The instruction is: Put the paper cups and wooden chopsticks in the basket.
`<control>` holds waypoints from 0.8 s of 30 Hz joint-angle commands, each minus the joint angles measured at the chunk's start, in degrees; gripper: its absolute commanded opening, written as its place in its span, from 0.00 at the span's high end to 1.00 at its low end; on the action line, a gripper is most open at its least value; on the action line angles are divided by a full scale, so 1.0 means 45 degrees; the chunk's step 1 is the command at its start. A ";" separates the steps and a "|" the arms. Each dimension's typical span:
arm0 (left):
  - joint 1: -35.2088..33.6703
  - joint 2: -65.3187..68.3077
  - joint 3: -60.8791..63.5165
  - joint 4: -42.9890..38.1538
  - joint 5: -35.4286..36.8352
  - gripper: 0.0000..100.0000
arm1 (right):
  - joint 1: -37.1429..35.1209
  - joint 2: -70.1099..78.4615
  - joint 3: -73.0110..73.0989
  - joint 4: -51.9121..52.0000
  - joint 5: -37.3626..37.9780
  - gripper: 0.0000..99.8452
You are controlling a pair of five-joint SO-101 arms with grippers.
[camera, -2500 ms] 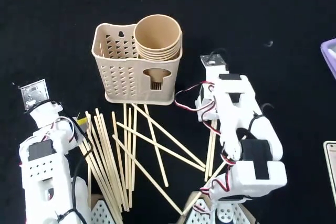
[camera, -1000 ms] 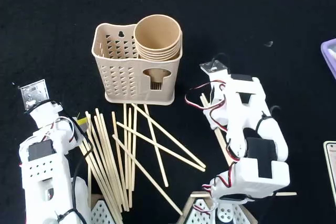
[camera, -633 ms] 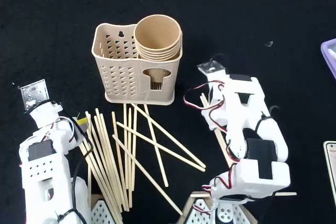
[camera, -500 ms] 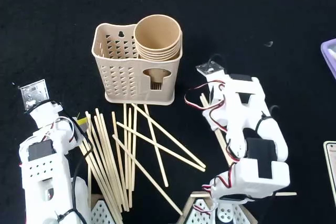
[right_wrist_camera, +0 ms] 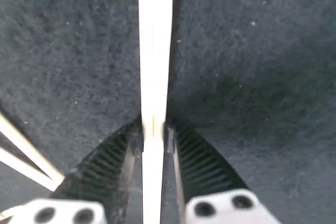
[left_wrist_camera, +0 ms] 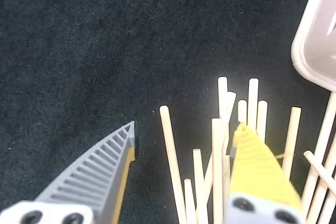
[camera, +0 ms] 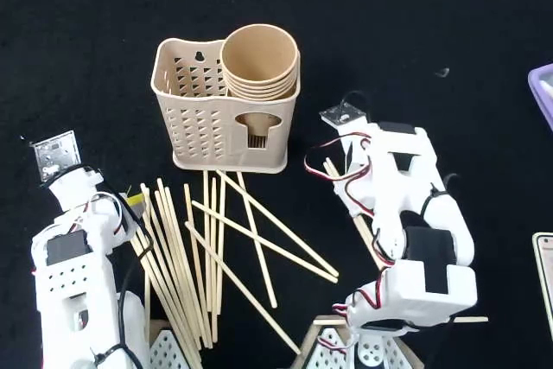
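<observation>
Right claw (right_wrist_camera: pixel 153 128) clamps tight on a chopstick pair (right_wrist_camera: pixel 155 35); we note left claw (left_wrist_camera: pixel 186 127) spread wide over loose chopsticks (left_wrist_camera: pixel 253 103).

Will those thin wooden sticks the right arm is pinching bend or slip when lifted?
The held chopsticks run straight past the jaws without sagging, so probably stiff and light. Ribbed jaws pinch them squarely, so slipping seems unlikely, though they might pivot. The loose chopsticks look round; a nudge would likely roll them.

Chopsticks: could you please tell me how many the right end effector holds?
2 chopsticks, side by side, clamped in the right end effector; another hidden beneath them cannot be ruled out.
</observation>
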 commanded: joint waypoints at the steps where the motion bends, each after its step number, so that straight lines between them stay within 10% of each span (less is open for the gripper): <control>1: 0.0049 -0.0176 -0.0166 -0.0176 0.0000 0.71 | 0.0996 -0.0049 -0.0264 0.1114 0.0215 0.99; 24: 0.0107 -0.0176 -0.0166 -0.0176 0.0000 0.71 | 0.2344 -0.4112 -1.0501 0.7209 -0.0957 0.99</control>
